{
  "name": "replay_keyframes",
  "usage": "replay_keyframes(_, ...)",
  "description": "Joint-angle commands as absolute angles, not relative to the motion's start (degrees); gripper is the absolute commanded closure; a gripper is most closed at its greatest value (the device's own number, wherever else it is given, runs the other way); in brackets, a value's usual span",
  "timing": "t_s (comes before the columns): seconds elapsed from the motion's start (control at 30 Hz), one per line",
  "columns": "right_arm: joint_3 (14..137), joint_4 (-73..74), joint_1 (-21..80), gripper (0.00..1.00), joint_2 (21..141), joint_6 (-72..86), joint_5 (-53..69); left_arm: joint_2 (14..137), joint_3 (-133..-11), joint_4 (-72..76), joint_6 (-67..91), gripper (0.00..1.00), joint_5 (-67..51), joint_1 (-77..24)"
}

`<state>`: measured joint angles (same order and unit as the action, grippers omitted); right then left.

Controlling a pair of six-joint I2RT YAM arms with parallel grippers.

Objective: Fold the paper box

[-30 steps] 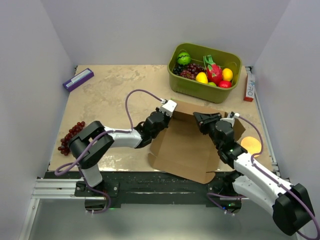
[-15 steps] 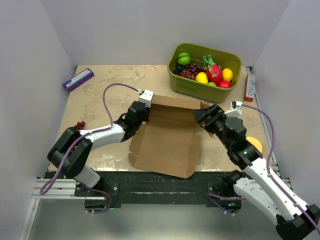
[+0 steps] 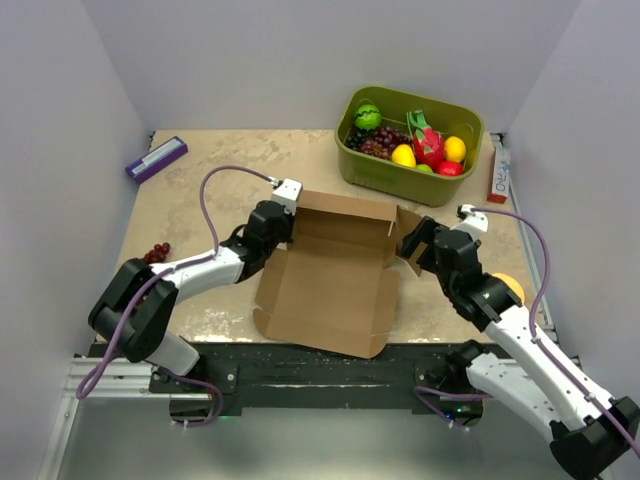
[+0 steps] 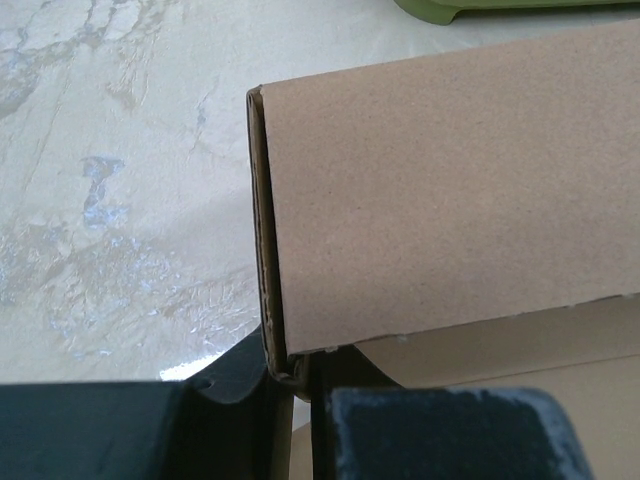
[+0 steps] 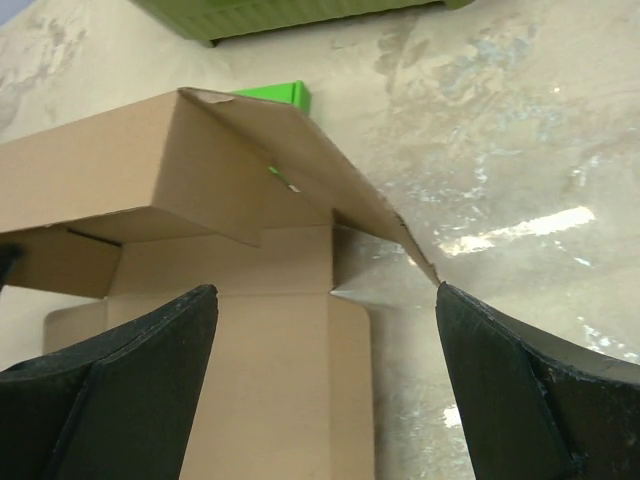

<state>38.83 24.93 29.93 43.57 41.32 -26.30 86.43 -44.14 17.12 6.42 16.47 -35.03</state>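
Left gripper is clamped on the left end of the raised back wall of the plain brown cardboard mailer box. In its wrist view the wall's cut edge runs straight down into the thin gap between the two dark fingers. The right gripper is spread wide with nothing in it, its black fingers up near the back wall's right end. A slanted side flap descends toward the right-hand finger and ends just beside its tip; whether they touch cannot be told. The box lies open in the middle of the beige marbled table, its back wall upright, its floor flat and its near edge at the table's front edge. The olive-green plastic bin of fruit stands close behind the back right corner, leaving only a narrow strip of table there. Bare tabletop stretches to the left, as far as a purple flat box by the far wall and a bunch of dark grapes beside the left arm. A flat yellow-orange disc lies beside the right arm, and a red-and-white carton lies along the right wall.
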Motion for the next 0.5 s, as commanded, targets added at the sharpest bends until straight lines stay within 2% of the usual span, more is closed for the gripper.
replay_keyframes(0.0, 37.0, 22.3, 29.9, 0.07, 42.0, 37.5, -33.1, 86.0, -42.8, 12.3, 4.0, 0.96, 15.4, -34.4)
replay_keyframes(0.2, 35.0, 17.0, 29.6, 0.12, 45.7, 34.1, -36.9, 86.0, -42.5, 12.7, 3.3, 0.96, 15.5, -34.1)
replay_keyframes(0.47, 32.6, 6.3, 29.1, 0.27, 48.6, 25.7, -36.8, 85.3, -41.8, 13.4, 2.4, 0.96, 15.1, -34.1)
